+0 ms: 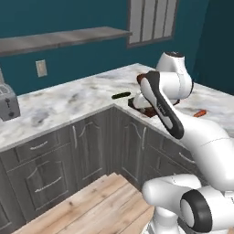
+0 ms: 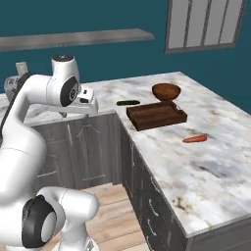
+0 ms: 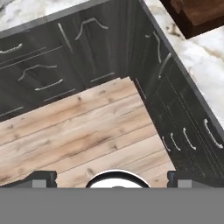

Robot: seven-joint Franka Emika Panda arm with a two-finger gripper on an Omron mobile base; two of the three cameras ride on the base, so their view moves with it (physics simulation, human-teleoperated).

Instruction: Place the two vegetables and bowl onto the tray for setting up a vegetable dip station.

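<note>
From my remote seat I see an L-shaped marble table (image 2: 196, 162) over dark grey cabinets (image 1: 45, 169), with a plank floor (image 3: 78, 127) in the corner below. A toaster (image 1: 7, 103) stands at the far left of the table, under a wall outlet (image 1: 41, 68) and a long shelf (image 1: 59, 39); a shuttered window (image 2: 206, 22) sits in the teal wall.

The claw (image 3: 112, 177) hangs off the table's edge, in front of the cabinets, pointing down at the floor. Its two dark fingertips (image 3: 41, 177) stand spread wide with nothing between them.

The tray (image 2: 157, 114) lies on the table near the inner corner, to the claw's right in the right base view and higher than where the claw looks; one corner of it (image 3: 197, 15) shows at the top of the hand view. The bowl (image 2: 166, 91) sits on the table just behind the tray. The cucumber (image 2: 128, 102) lies on the marble just beside the tray's left end. The carrot (image 2: 195, 139) lies apart from the tray on its near side.

In the left base view my own arm covers most of the tray and bowl; I can make out the cucumber (image 1: 121, 95) and the carrot (image 1: 199, 113) there. Whether bowl and tray touch I cannot tell.
</note>
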